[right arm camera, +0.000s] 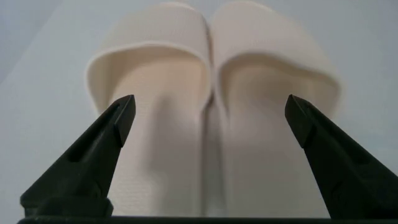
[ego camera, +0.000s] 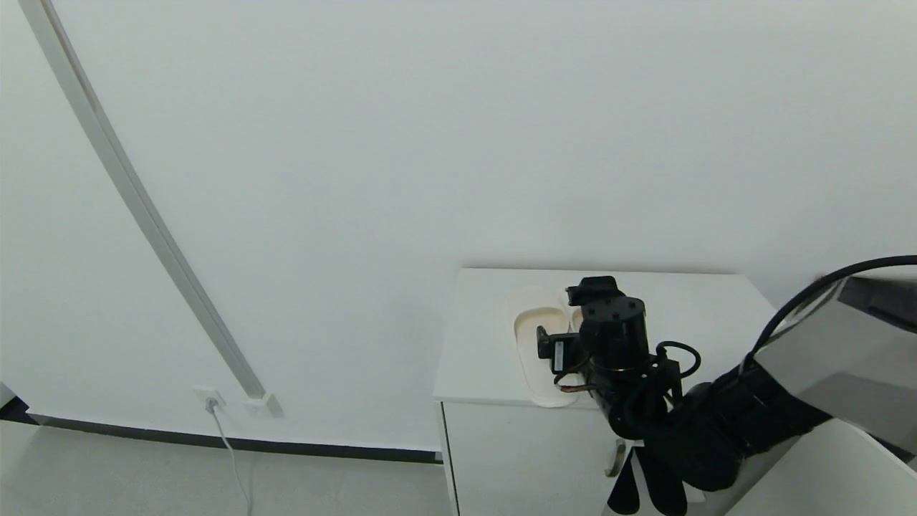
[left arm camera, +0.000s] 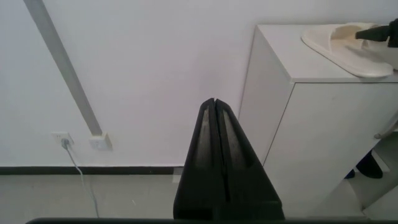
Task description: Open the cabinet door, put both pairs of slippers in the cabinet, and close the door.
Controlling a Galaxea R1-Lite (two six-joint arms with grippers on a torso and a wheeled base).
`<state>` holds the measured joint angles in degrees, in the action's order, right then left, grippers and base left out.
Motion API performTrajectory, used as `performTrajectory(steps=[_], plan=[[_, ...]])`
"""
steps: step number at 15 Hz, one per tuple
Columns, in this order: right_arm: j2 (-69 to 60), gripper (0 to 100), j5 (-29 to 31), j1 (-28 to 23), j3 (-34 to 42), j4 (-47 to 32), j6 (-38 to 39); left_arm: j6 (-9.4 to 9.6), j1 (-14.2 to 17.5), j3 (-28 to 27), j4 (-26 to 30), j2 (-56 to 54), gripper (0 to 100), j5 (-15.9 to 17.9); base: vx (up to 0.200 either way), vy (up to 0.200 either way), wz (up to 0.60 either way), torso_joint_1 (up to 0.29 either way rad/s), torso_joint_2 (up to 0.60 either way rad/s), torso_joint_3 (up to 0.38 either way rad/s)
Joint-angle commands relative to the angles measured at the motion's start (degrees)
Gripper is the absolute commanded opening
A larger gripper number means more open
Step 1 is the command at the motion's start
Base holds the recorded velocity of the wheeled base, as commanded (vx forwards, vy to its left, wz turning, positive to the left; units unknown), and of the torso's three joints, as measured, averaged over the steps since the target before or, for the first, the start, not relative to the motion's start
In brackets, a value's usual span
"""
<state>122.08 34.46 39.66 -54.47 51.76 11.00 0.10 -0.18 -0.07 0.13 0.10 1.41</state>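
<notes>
Cream foam slippers [ego camera: 534, 337] lie side by side on top of the white box cabinet [ego camera: 480, 358], long axes running front to back, toes toward the white wall [ego camera: 430, 143], heels at the front edge. The right gripper [right arm camera: 209, 102] hangs over them, black fingers [right arm camera: 93, 162] spread wide of the pair. The left gripper [left arm camera: 214, 102], pressed shut, sits off the cabinet's left side above grey floor [ego camera: 129, 473].

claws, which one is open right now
The right claw: it is spread wide at the cream slippers on top of the cabinet, while the left claw is pressed shut.
</notes>
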Motion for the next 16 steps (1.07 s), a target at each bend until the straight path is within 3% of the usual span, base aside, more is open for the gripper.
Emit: performTrajectory(steps=[1,9,10,16], plan=[[7.4,100,-0.2,-2.1,-6.5,0.4,-0.4,-0.01,0.0,0.0,0.0,0.0,0,0.0,0.0,0.0,0.0,0.0,0.0,0.0],[13.9,100,-2.4,-5.1,-18.0,0.3,-3.5,-0.01,0.0,0.0,0.0,0.0,0,-0.1,0.0,0.0,0.0,0.0,0.0,0.0],[13.9,0,-2.4,-5.2,-17.9,0.3,-3.5,-0.01,0.0,0.0,0.0,0.0,0,-0.1,0.0,0.0,0.0,0.0,0.0,0.0],[9.6,0,-2.3,-4.1,-14.7,0.4,-3.8,-0.01,0.0,0.0,0.0,0.0,0,-0.1,0.0,0.0,0.0,0.0,0.0,0.0]])
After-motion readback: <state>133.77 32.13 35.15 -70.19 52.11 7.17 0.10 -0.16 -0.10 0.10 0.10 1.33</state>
